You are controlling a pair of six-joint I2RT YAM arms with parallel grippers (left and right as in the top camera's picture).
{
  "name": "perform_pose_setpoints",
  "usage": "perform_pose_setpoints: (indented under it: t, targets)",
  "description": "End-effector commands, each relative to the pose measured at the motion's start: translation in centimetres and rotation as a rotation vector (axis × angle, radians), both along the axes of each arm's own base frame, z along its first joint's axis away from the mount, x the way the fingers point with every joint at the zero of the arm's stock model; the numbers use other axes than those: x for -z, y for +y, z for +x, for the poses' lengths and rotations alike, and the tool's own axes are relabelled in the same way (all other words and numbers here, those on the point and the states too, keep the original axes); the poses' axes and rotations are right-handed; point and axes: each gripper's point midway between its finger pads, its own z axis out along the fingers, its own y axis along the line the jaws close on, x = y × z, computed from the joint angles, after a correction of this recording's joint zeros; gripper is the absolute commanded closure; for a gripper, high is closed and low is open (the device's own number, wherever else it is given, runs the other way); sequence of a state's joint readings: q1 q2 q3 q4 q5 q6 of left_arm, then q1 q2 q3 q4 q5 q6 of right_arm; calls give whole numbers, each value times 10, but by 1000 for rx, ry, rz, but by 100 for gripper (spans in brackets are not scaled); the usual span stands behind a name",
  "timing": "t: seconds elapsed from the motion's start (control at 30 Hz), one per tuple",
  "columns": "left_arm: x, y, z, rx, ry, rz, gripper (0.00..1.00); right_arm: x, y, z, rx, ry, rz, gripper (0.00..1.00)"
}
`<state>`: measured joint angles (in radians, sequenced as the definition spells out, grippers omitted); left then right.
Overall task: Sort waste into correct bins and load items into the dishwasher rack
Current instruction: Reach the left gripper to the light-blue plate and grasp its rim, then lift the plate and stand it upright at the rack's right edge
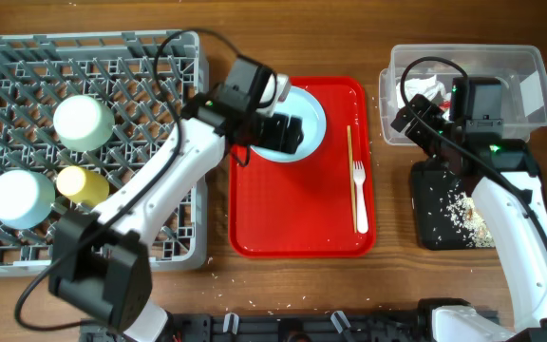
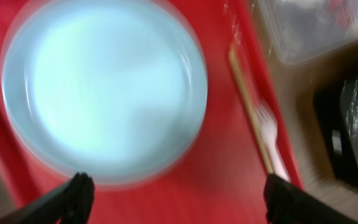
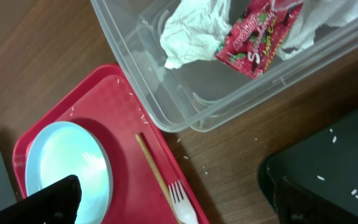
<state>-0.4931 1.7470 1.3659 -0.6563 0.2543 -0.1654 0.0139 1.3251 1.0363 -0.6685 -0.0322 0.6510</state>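
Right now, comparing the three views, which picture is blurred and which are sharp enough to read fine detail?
Left wrist view: motion-blurred, the plate and fork smeared. Right wrist view: sharp, print on the sachet wrapper crisp. Overhead view: sharp and evenly lit, rice crumbs distinct on the black tray.

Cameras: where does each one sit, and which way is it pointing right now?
Overhead: fixed above the table, looking straight down on dishwasher rack, red tray and clear tub; both arms show.
Left wrist: on the left arm, looking down at the plate; the open left tool frames the bottom edge.
Right wrist: on the right arm, looking down into the tub at napkin and wrapper; one finger shows bottom left.
Shared: plate, chopsticks and fork appear in all three.
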Motion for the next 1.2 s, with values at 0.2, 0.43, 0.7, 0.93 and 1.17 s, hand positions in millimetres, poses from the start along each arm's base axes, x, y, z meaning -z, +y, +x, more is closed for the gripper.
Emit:
perform_pose_setpoints:
  t: [0.2,0.43,0.7,0.93,1.17]
  targets:
    - [73,-82,24,382,-284,179,25,2,-2,1,13,4,-4,0]
    - [120,-89,16,397,-227,232,60,2,-2,0,13,4,-4,0]
    - [112,-86,10,330,-175,208,96,2,-2,1,13,4,-4,0]
    - [-90,-72,-4,127,-369,-90,96,2,-2,0,13,4,-3,0]
    - [-190,21,-8,-14,-324,-419,96,2,-2,1,13,4,-4,0]
